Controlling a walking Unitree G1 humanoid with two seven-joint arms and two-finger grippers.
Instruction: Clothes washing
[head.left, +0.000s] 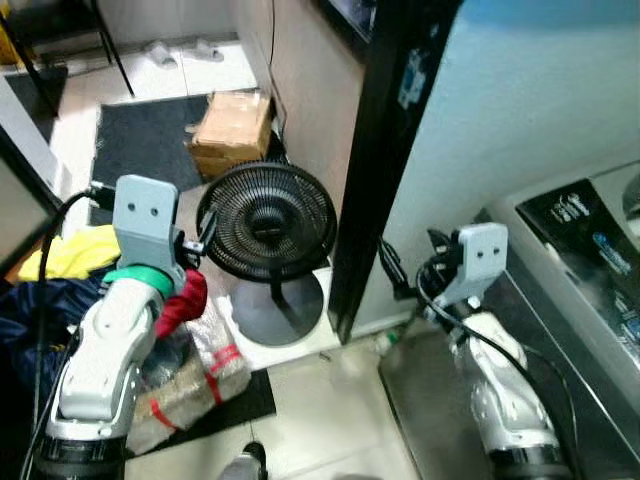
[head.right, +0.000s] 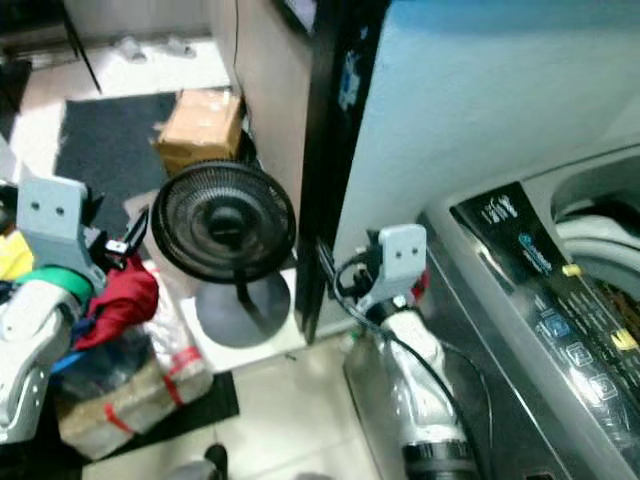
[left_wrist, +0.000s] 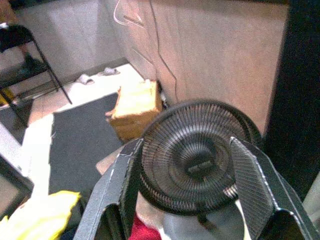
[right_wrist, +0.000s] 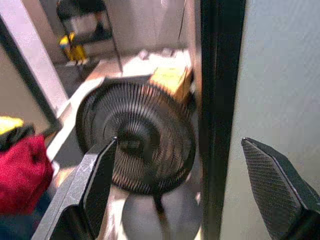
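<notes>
Both pincers spread wide, holding nothing.
Left pincer (left_wrist: 187, 195) and right pincer (right_wrist: 195, 192) face 1 black fan (head.left: 267, 222); 1 red garment (head.left: 183, 300) lies by left arm; washing machine (head.right: 560, 290) sits right.

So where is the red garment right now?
The red garment lies by the left gripper, low on the robot's left in the head views, just left of the black floor fan and above the taped bundle.
</notes>
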